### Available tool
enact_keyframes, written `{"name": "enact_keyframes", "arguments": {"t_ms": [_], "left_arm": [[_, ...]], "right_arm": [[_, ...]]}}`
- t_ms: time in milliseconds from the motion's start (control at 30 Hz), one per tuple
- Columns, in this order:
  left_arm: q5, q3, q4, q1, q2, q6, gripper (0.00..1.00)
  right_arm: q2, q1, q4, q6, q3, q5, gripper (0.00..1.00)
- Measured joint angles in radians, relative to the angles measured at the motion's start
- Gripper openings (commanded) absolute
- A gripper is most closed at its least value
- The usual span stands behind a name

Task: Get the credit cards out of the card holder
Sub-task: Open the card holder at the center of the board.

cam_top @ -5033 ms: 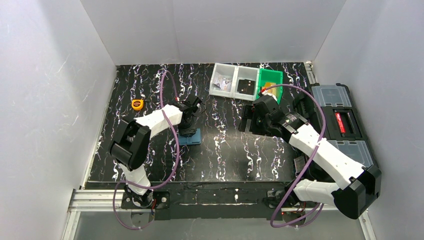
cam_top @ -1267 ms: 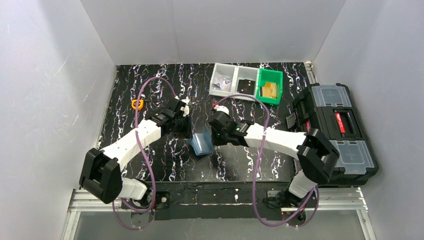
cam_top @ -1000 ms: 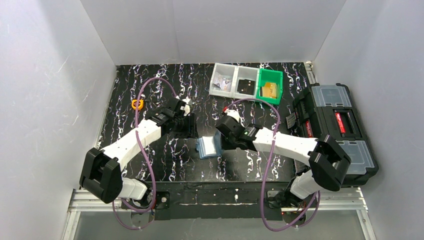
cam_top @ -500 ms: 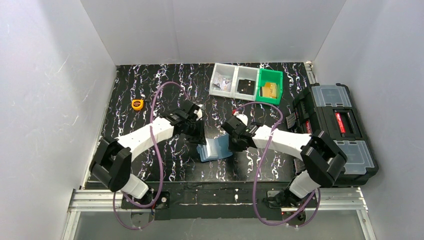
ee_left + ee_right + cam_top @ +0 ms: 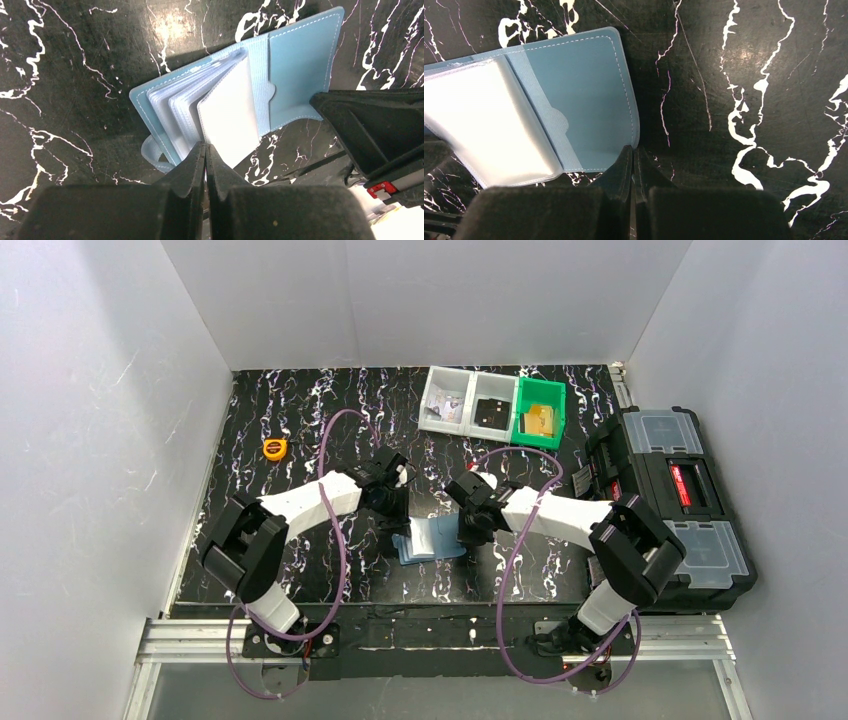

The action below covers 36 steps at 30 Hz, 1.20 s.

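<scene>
The card holder lies open on the black marbled table, dusty-blue cover down, with white shiny leaves fanned up at its left half. My left gripper is shut, its tips pinching the lower edge of a white leaf. Seen from above, the left gripper sits at the holder's left side. My right gripper is shut on the lower right corner of the blue cover, standing at the holder's right edge. Glare hides whether the credit cards are in the leaves.
Two clear bins and a green bin stand at the back. A black toolbox fills the right side. An orange tape measure lies at the left. The right arm's black body is close beside the holder.
The right gripper pulled the holder open and laid it flat. The left gripper came in from the left and closed on a white leaf.
</scene>
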Motion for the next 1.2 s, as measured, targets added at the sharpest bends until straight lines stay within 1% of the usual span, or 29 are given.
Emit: {"name": "enact_keyframes", "arguments": {"t_ms": [33,67,133,167,300,367,500,633,800,867,967,1200], "left_arm": [[0.0,0.0,0.004,0.0,0.005,0.0,0.01],[0.0,0.0,0.011,0.0,0.01,0.0,0.01],[0.001,0.0,0.023,0.0,0.018,0.0,0.01],[0.0,0.0,0.026,0.0,0.021,0.0,0.01],[0.0,-0.002,0.038,0.0,0.035,0.0,0.01],[0.0,-0.005,0.04,0.0,0.037,0.0,0.01],[0.001,-0.006,0.044,-0.001,0.037,0.001,0.01],[0.007,-0.006,0.045,-0.002,0.037,0.003,0.01],[0.018,-0.006,0.051,-0.01,0.039,0.003,0.01],[0.023,-0.005,0.054,-0.014,0.045,0.003,0.02],[0.031,-0.005,0.06,-0.021,0.058,0.003,0.02],[0.047,0.053,0.072,-0.037,0.096,0.002,0.02]], "right_arm": [[0.0,0.0,0.0,0.0,0.0,-0.002,0.01],[0.001,0.0,0.0,0.0,0.0,-0.005,0.04],[0.004,-0.001,-0.001,0.0,0.0,-0.009,0.14],[0.006,-0.001,-0.002,0.0,0.001,-0.011,0.21],[0.006,-0.003,-0.036,-0.015,0.015,-0.014,0.39],[0.006,-0.003,-0.068,-0.029,0.032,-0.014,0.44],[-0.006,-0.003,-0.128,-0.055,0.097,-0.014,0.49],[-0.048,-0.003,-0.174,-0.072,0.169,-0.012,0.5],[-0.118,-0.001,-0.207,-0.082,0.232,-0.011,0.45],[-0.132,0.001,-0.212,-0.082,0.239,-0.015,0.42],[-0.137,0.003,-0.22,-0.083,0.24,-0.022,0.4],[-0.136,0.003,-0.218,-0.084,0.231,-0.046,0.38]]}}
